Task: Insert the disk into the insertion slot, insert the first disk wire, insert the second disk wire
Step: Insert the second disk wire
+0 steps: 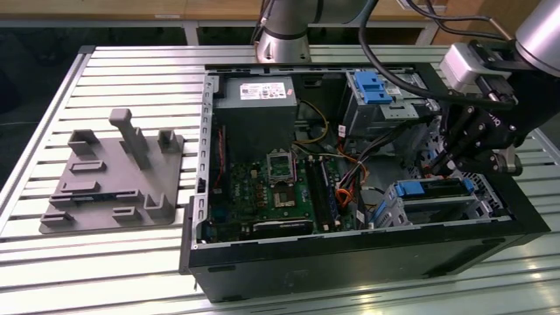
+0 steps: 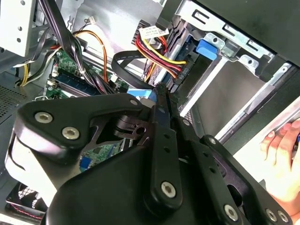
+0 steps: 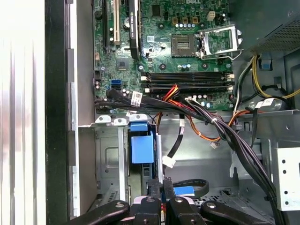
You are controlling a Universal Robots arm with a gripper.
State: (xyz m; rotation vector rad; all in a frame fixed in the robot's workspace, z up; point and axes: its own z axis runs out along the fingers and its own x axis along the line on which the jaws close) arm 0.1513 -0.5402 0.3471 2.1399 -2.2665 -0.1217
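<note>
Disk (image 1: 435,189) sits in slot (image 1: 484,199); we judge wire step underway. Gripper (image 3: 162,183) fingers together beside blue plug (image 3: 183,190), grasp unclear. Next needs plug alignment.

- The gripper (image 1: 448,172) is black, with silver screws on its fingers (image 2: 163,140).
- The disk (image 1: 435,190) has a bright blue carrier over a grey body.
- The slot (image 1: 398,211) is silver sheet metal with perforated walls.
- The motherboard (image 3: 178,42) is green, with black memory sticks.
- The wire bundle (image 2: 161,55) runs orange, red and yellow.
- The case (image 1: 350,262) is black.
- The latch (image 1: 371,86) is blue.
- The jig (image 1: 109,180) is plain grey.
- The table (image 1: 131,262) is ribbed silver.
</note>
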